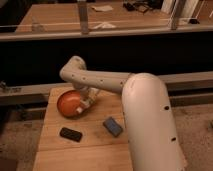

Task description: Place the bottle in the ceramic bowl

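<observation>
**A:** Where's the tool (85,103)?
**B:** At the right rim of the ceramic bowl (66,104), clamped on the bottle (83,107) (only a pale sliver shows).
**A:** Which step?
**B:** Placing, I judge. Next it needs to centre over the bowl, then release. The blue block (113,126) and black object (71,134) lie apart on the surface (55,155).

A pale wooden table (90,150) is seen in the foreground, its planks running lengthwise. Speckled grey floor (196,131) is noted to its right. Behind the table a grey rail (25,93) is mounted under a broad dark panel (30,60). Above the panel a second wooden tabletop (60,20) is observed, crossed by a grey upright post (83,15). White paper (102,8) is left on it. Lighting is dim and warm.
</observation>
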`<action>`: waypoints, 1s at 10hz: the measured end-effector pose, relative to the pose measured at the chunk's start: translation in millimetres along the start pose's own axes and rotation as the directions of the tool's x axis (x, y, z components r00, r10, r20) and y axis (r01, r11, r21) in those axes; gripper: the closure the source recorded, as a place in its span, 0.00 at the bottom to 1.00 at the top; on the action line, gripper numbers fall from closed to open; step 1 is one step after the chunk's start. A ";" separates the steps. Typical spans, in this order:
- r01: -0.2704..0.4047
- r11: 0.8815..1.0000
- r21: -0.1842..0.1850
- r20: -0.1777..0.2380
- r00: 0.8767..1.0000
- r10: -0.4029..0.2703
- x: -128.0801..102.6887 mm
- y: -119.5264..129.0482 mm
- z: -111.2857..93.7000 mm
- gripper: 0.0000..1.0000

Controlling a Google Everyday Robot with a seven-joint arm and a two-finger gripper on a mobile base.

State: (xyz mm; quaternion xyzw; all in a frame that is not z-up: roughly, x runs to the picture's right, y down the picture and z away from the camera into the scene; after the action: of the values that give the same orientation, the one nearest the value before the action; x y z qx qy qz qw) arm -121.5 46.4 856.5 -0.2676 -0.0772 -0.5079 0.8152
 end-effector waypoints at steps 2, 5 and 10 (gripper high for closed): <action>0.007 1.000 -0.006 -0.011 1.000 -0.007 -1.8 -4.0 -1.3 0.96; 0.017 1.000 -0.005 -0.012 1.000 -0.017 -3.3 -3.5 0.0 0.86; 0.038 0.999 -0.006 -0.022 0.999 -0.039 -8.5 -8.4 -2.2 0.78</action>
State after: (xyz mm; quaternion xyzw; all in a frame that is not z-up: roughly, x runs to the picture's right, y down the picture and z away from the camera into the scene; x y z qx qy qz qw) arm -133.1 49.1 854.2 -0.2625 -0.0718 -0.5267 0.8053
